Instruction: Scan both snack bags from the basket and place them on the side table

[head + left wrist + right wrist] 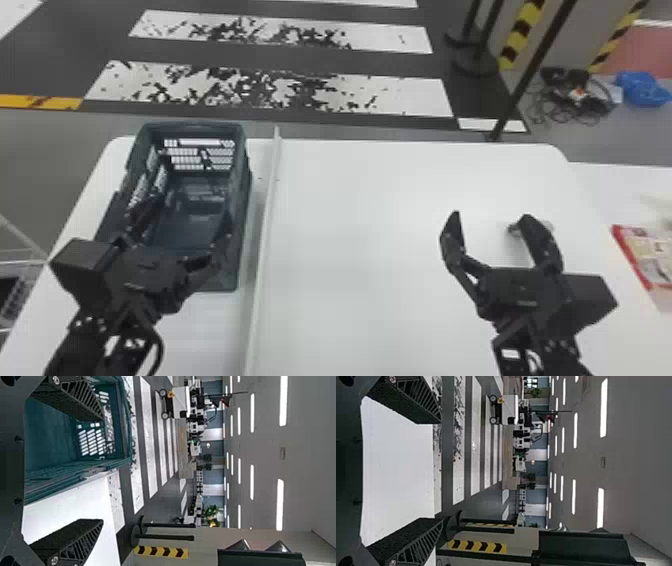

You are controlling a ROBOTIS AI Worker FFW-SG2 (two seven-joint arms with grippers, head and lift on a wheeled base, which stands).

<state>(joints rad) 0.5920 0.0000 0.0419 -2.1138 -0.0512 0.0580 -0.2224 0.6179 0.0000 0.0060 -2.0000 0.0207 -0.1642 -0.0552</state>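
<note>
My left gripper (181, 231) hangs over the near half of the dark green basket (242, 200) on the white table's left, fingers spread with nothing between them. In the left wrist view, the basket (59, 483) lies past the open left gripper (102, 470). Over the table's right part is my right gripper (490, 217), also open and holding nothing. White tabletop shows between the fingers of the right gripper (441, 471) in its wrist view. A red-edged snack bag (650, 255) lies on the side table (620, 187), at the head view's right edge.
A raised white strip (265, 225) runs along the main table (360, 225), right of the basket. Behind the right gripper's outer finger, a small greyish object (514, 229) is partly hidden. Black stand poles (532, 65) rise beyond the table's far right.
</note>
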